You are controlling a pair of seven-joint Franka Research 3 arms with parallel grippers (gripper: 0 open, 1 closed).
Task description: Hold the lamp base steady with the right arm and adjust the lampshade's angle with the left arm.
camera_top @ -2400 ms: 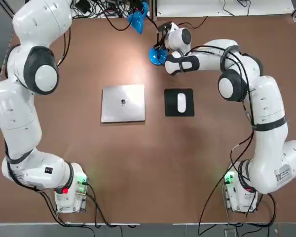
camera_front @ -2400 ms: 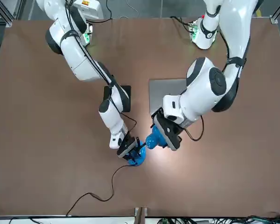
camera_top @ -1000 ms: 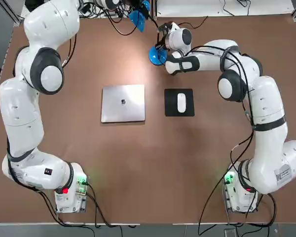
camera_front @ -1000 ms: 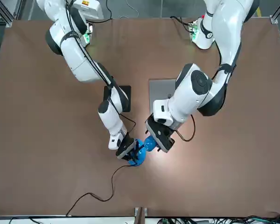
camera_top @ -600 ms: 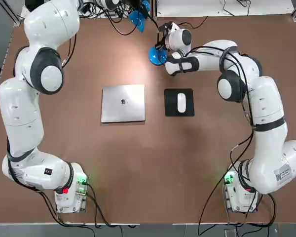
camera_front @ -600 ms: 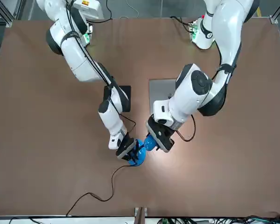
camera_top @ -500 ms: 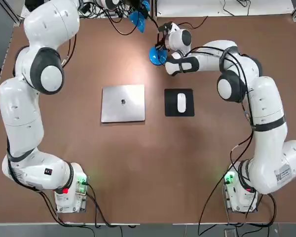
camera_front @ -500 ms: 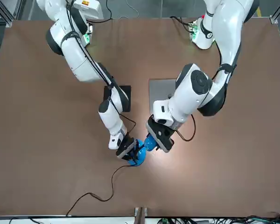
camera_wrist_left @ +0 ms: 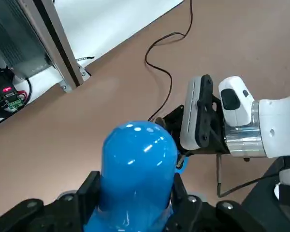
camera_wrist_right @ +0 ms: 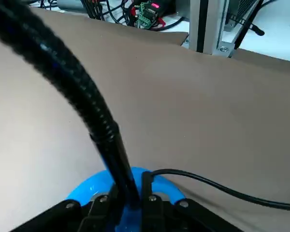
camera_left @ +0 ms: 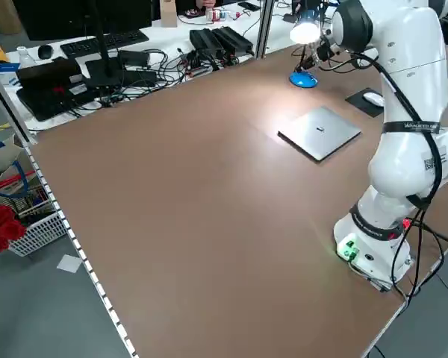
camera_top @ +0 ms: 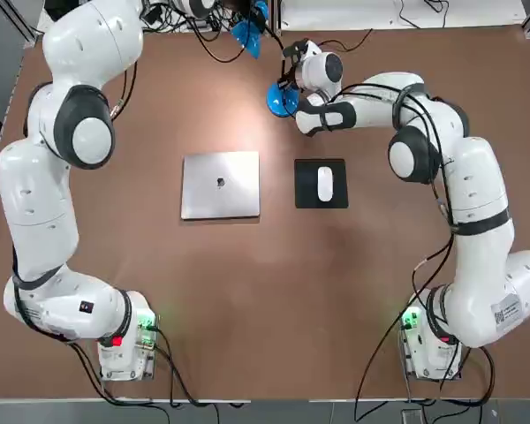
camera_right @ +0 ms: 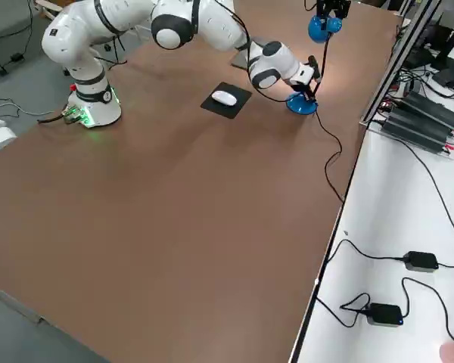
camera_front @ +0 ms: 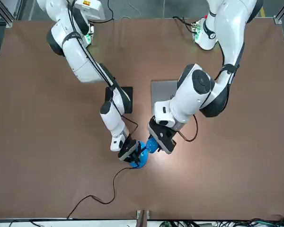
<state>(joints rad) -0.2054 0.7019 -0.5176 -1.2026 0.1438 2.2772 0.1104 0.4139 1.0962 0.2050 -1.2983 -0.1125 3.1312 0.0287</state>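
Observation:
The glossy blue lamp base (camera_top: 279, 100) (camera_front: 138, 162) sits near the table's far edge. My right gripper (camera_top: 289, 86) (camera_wrist_right: 127, 200) is low over it, shut on the foot of the black gooseneck stem (camera_wrist_right: 84, 104) where it meets the lamp base (camera_wrist_right: 94, 186). The bright blue lampshade (camera_top: 248, 32) (camera_wrist_left: 137, 164) hangs above and beside the base, its light on. My left gripper (camera_front: 160, 138) (camera_wrist_left: 133, 203) is shut on the lampshade (camera_front: 151, 144), one finger on each flank. In the left wrist view the right gripper (camera_wrist_left: 199, 121) shows just beyond the shade.
A closed silver laptop (camera_top: 221, 184) lies mid-table, with a white mouse (camera_top: 324, 184) on a black pad (camera_top: 321, 165) to its right. The lamp's black cord (camera_front: 100, 193) trails off the far edge. A metal rail and cables (camera_right: 408, 83) border that edge.
Over the last two seconds the left arm swung its elbow inward and lowered its open gripper onto the lampshade, then shut it. In the last half second almost nothing moved.

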